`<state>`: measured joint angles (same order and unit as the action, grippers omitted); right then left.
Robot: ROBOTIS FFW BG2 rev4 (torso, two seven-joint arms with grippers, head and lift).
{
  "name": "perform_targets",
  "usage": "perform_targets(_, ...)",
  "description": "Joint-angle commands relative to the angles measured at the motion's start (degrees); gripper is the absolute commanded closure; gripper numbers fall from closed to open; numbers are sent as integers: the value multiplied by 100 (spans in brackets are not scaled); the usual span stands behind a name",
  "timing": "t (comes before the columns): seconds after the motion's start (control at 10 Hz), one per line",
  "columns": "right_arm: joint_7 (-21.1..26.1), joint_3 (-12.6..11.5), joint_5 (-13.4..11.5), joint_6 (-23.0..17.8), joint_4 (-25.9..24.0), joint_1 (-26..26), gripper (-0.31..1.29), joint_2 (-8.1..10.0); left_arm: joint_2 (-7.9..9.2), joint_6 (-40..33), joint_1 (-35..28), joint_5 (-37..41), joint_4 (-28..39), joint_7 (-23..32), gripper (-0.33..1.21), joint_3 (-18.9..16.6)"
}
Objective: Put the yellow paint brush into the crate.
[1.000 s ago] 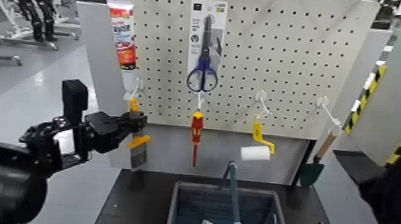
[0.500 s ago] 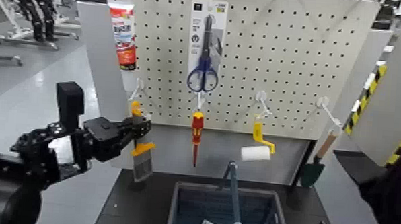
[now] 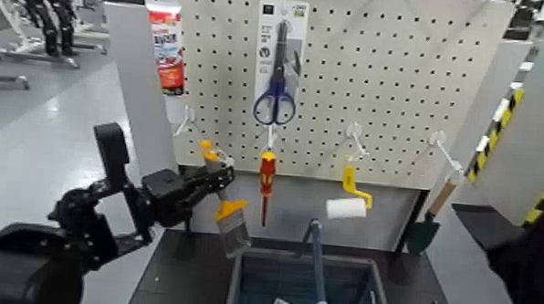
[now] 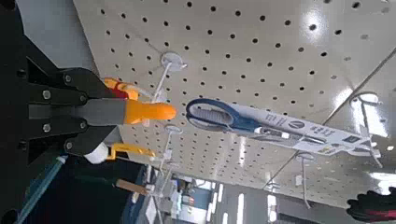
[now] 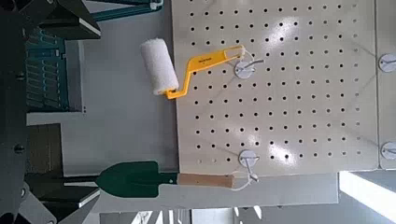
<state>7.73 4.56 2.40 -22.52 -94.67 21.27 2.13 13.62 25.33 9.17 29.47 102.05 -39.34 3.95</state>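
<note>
Holding the yellow paint brush [image 3: 220,196] off the pegboard [image 3: 381,88], the left gripper [image 3: 202,178] pinches its slim handle, fingers pressed onto it.

Bristles point down over the far-left corner of the crate [image 3: 257,281], just above its rim, left of the red-and-yellow screwdriver [image 3: 266,183]. Right gripper barely shows at the right wrist view's edge; its fingers are open.

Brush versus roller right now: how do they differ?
The brush is off its hook, clamped in the left tool and tilted; the roller hangs on the pegboard. The brush ends in flat dark bristles, the roller in a white cylinder. Both have yellow handles.
</note>
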Motion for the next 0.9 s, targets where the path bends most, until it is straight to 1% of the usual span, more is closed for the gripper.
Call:
perform_targets(0.1, 0, 1, 15, -25, 10, 0, 13, -2, -17, -652, -20, 1017, -1029, 190, 111, 572)
perform_targets(0.2, 0, 18, 24, -25, 19, 0, 13, -10, -44, -775, 24, 1289, -1337, 208, 111, 800)
perform_targets(0.3, 0, 18, 33, -42, 27, 0, 13, -19, -61, -775, 68, 1359, -1504, 208, 111, 976)
perform_targets(0.5, 0, 27, 59, -60, 45, 0, 13, -28, -35, -714, 164, 1456, -1820, 208, 111, 1310)
perform_targets(0.7, 0, 36, 86, -77, 63, 0, 13, -28, -35, -600, 270, 1553, -2119, 243, 111, 1600)
perform_targets(0.9, 0, 36, 94, -95, 71, 0, 13, -28, -44, -450, 305, 1711, -2321, 313, 111, 1741)
